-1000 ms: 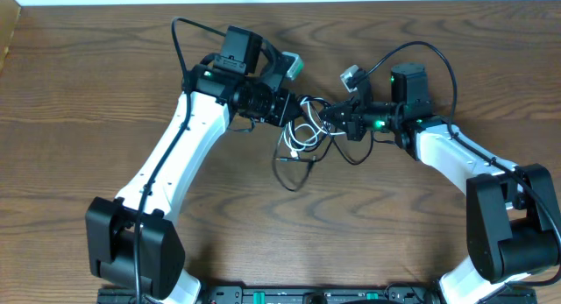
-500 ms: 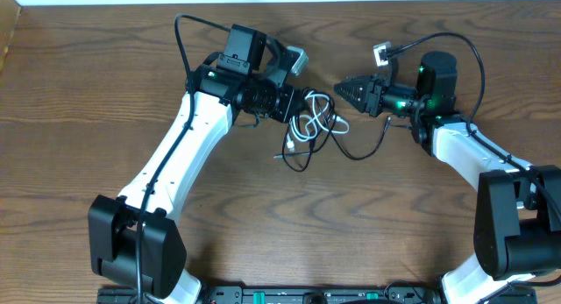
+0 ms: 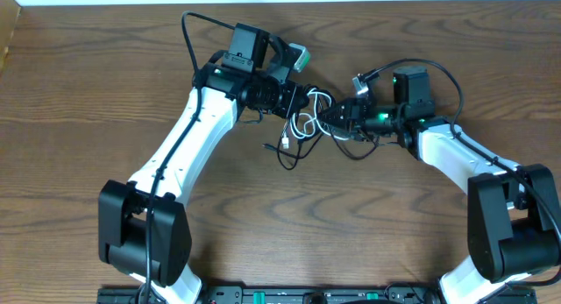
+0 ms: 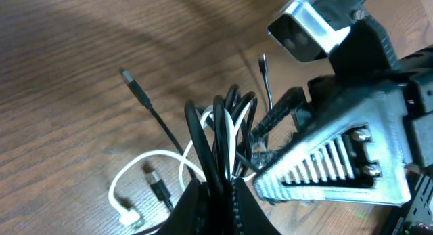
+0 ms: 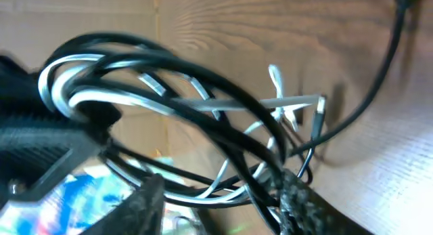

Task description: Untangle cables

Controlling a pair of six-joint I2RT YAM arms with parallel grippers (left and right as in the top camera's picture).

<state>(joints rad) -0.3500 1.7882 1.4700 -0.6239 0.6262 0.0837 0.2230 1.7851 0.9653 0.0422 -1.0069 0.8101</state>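
Note:
The black cable (image 3: 282, 157) and the white cable (image 3: 304, 124) hang as one tangled bundle between my two grippers, their lower loops hanging above the wooden table. My left gripper (image 3: 303, 100) is shut on the bundle; in the left wrist view its fingers (image 4: 220, 198) pinch several black strands (image 4: 203, 126) and white strands (image 4: 145, 157) together. My right gripper (image 3: 329, 120) is open, and in the right wrist view its fingers (image 5: 223, 201) stand apart with black loops (image 5: 203, 79) and white loops (image 5: 115, 96) passing between them. It also shows in the left wrist view (image 4: 331, 154).
The wooden table (image 3: 263, 225) stretches all around. A black plug end (image 4: 132, 82) and a white plug end (image 4: 128, 211) dangle above the wood. Each arm's own thick black cable arches over its wrist (image 3: 188, 32).
My right gripper pulled back to the right, then came back left into the tangle, its open fingers now around the cables. My left gripper shifted slightly right and up, still holding the bundle.

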